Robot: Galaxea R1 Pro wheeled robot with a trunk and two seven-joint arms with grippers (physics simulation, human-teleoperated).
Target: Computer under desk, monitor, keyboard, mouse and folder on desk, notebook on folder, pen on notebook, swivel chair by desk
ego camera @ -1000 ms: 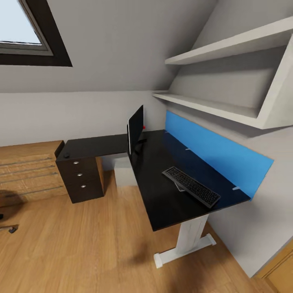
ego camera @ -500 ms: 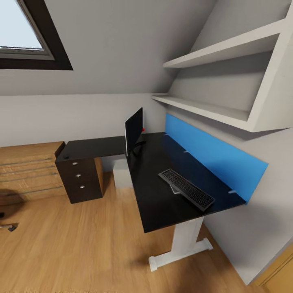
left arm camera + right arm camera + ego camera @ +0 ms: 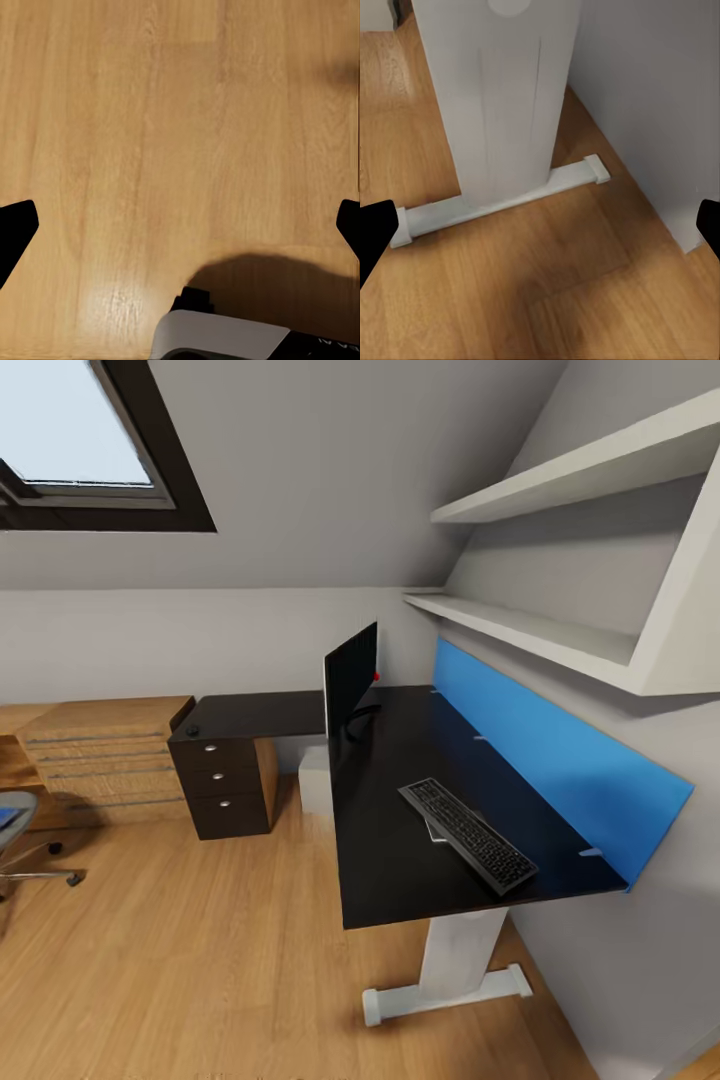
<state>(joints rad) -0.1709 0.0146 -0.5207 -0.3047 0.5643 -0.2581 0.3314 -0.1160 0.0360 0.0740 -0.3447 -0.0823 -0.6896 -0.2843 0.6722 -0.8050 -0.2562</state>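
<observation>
While both tools [image 3: 180, 225] [image 3: 540, 225] gape wide over bare floor [image 3: 150, 112], no legible writing shows on the keyboard [image 3: 467, 834]

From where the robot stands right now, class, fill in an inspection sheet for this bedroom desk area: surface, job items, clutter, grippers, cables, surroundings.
Surface: desk, matte black top, white leg.
Job items: monitor upright on the desk; keyboard on the desk, apart from the monitor; computer under the desk; mouse above the drawers; swivel chair away from the desk, at the view's left edge.
Clutter: a flat grey thing partly under the keyboard.
Grippers: left gripper open over bare floor; right gripper open, facing the desk leg.
Cables: nothing seen.
Surroundings: blue wall panel, shelves, skylight, wooden cabinets.
</observation>
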